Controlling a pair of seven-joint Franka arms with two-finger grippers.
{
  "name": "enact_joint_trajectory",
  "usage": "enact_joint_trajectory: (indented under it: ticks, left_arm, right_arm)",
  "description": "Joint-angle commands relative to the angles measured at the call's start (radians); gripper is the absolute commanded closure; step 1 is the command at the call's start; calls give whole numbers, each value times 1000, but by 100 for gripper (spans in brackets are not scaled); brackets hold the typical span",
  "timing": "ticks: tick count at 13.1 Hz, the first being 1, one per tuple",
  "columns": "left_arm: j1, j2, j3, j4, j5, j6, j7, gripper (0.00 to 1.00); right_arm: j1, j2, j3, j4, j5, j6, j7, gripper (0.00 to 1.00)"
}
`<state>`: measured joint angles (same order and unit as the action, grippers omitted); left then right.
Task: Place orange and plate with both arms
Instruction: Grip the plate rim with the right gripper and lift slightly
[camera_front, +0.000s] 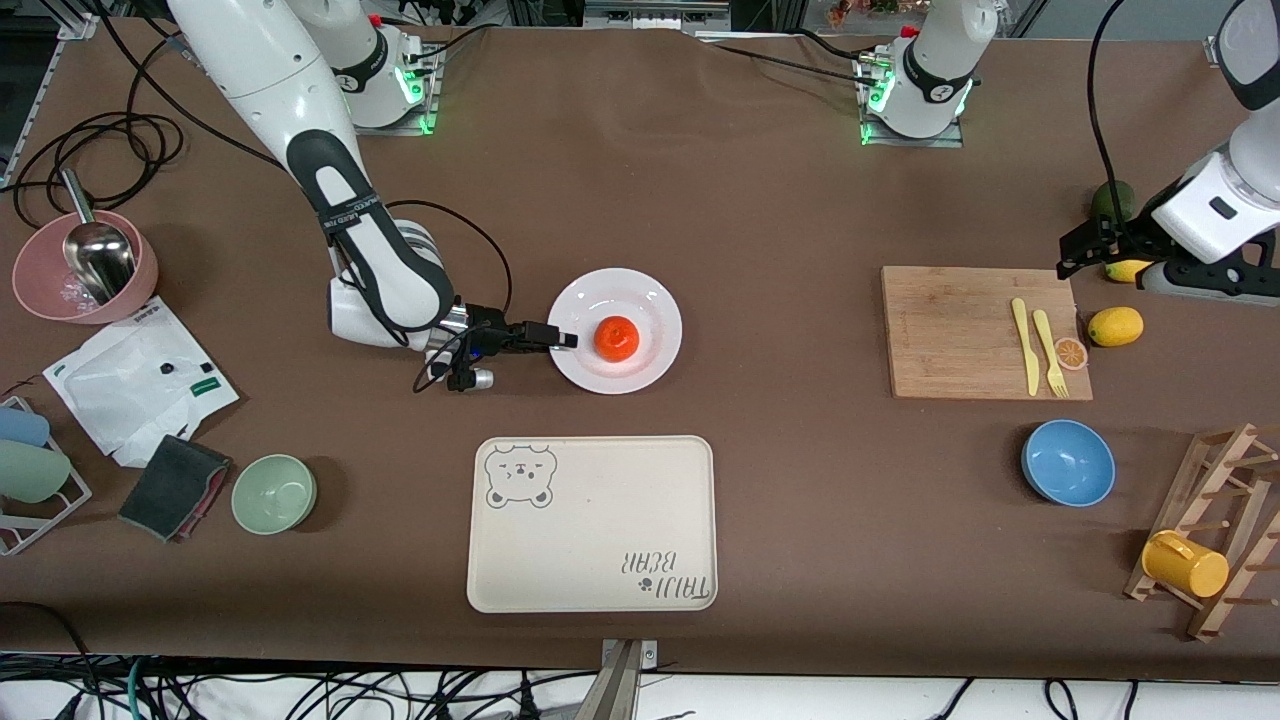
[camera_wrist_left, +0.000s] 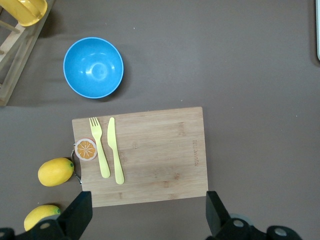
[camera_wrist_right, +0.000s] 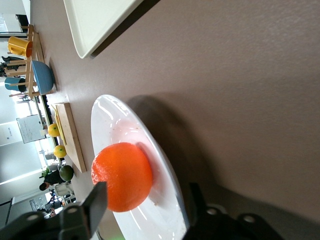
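At the centre of the front view, the right gripper (camera_front: 563, 338) lies low and sideways with its jaws apart around the rim of the plate (camera_front: 615, 282), one finger over the rim just beside the orange (camera_front: 617, 338), the other outside and under it. Nothing is clamped yet as far as the views show. The orange sits loose in the plate's middle, and the plate rests on the counter (camera_front: 800, 200), with the tray (camera_front: 590, 540) below it in the frame. The main risk, as I judge it, is the one-sided hold: a lift by one edge would tip the plate, and the round fruit would roll off toward the low side. A thin pinch on the glossy rim could also slip, or the upper finger could nudge the orange as it closes. The lower finger may scrape the counter and push the plate instead of gripping it. At the right side of the frame toward its own end, the left gripper (camera_wrist_left: 147, 215) waits, jaws wide and holding nothing, over the edge of the board (camera_front: 960, 330); it is too far away to steady anything.
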<state>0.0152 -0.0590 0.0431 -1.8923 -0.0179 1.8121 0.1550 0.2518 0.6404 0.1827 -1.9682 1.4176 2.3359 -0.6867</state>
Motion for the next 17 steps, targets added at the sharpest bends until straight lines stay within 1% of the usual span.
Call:
enact_joint_trajectory:
  ticks: [1, 3, 4, 5, 6, 9, 13, 17]
  left_arm:
    - [5, 39, 1, 67, -23, -34, 34, 0]
    - [5, 82, 1, 120, -23, -36, 34, 0]
    - [6, 91, 1, 133, -23, -37, 35, 0]
    - [8, 91, 1, 133, -23, -37, 35, 0]
    - [6, 91, 1, 133, -23, -39, 35, 0]
    - [6, 91, 0, 133, -25, -39, 35, 0]
    - [6, 91, 0, 133, -25, -39, 35, 0]
    - [6, 93, 0, 133, -25, -40, 35, 0]
  right_arm:
    - [14, 21, -2, 26, 9, 13, -30, 65]
    - [15, 22, -2, 32, 7, 14, -31, 74]
    - [15, 28, -2, 35, 4, 14, -36, 79]
    - [15, 31, -2, 42, 3, 10, -59, 87]
    - [12, 47, -3, 54, 4, 2, -100, 100]
    - [12, 70, -3, 74, 4, 2, -122, 100]
    - [6, 68, -3, 78, 4, 0, -122, 100]
    - [3, 65, -3, 124, 4, -1, -111, 100]
